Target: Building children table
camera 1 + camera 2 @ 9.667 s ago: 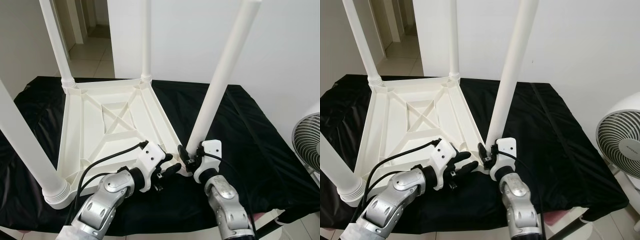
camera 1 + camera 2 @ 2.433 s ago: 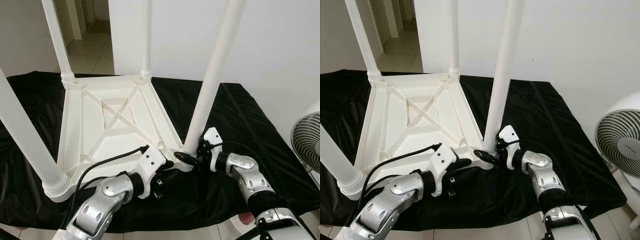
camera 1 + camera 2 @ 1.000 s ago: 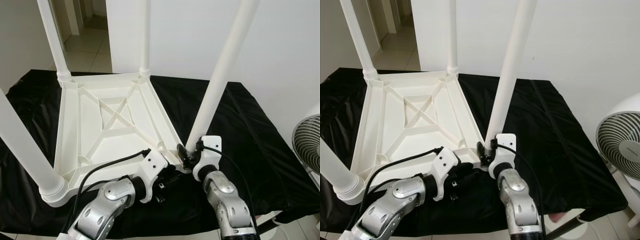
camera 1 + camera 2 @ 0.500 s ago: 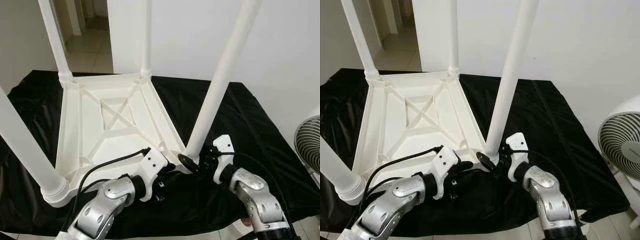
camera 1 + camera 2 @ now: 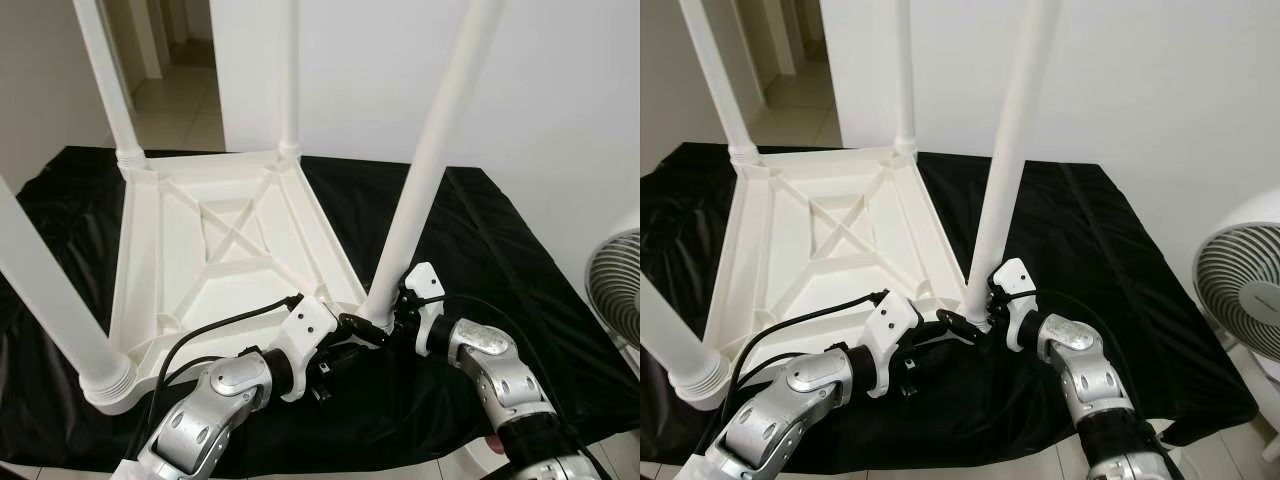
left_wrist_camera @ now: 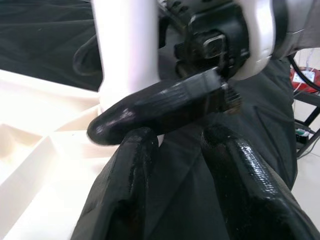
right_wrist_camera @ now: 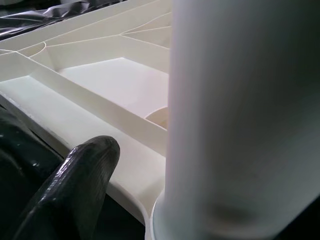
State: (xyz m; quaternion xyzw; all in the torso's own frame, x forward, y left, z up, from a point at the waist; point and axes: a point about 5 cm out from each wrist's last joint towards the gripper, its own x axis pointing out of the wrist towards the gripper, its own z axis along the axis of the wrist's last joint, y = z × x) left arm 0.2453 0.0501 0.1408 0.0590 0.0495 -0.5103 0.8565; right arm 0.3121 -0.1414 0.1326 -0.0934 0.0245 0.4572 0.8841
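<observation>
A: Table (image 5: 215, 255), white moulded plastic, lies upside down on black cloth (image 5: 480, 260), four round legs up; right gripper (image 5: 385, 318) is open around the near-right white tubular leg (image 5: 425, 175) at its socket

B: And the left gripper (image 5: 335, 355)?

A: Fingers apart beside that corner, grasping nothing

B: Handling?

A: Probably light, stiff and slick; best held low on the leg, near the ribbed base

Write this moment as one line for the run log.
table: upside down on black cloth | right hand: open around near-right leg at base | left hand: at same corner, open
</observation>
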